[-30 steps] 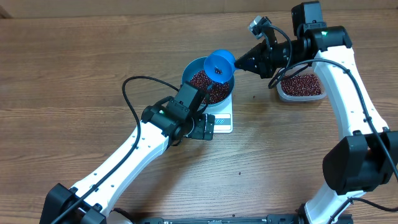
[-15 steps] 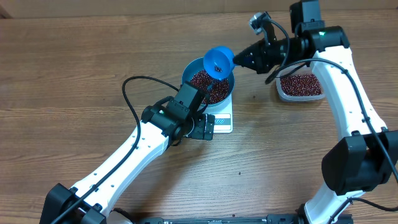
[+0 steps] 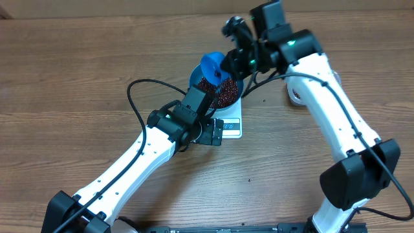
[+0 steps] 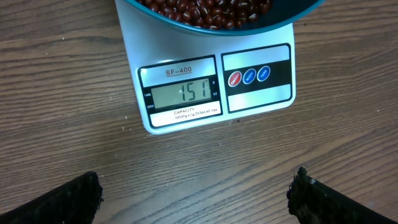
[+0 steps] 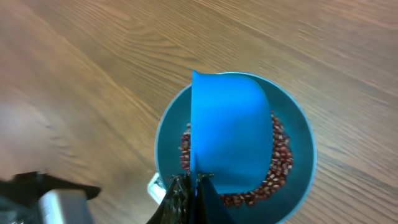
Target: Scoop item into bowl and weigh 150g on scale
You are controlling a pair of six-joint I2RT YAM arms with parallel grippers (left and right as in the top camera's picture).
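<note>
Beans point(image 4: 205, 9) are sitting heaped in the blue bowl point(image 5: 299, 127), which is resting on the white scale point(image 4: 255, 102); I'm watching its display reading 151. The blue scoop point(image 5: 230, 130) is hanging tilted just above the bowl, and my right gripper point(image 5: 189, 193) is pinching its handle with fingers closed tight. My left gripper point(image 4: 196, 199) is hovering over the wooden table point(image 3: 65, 65) near the scale's display edge, fingers spread wide, gripping nothing.
</note>
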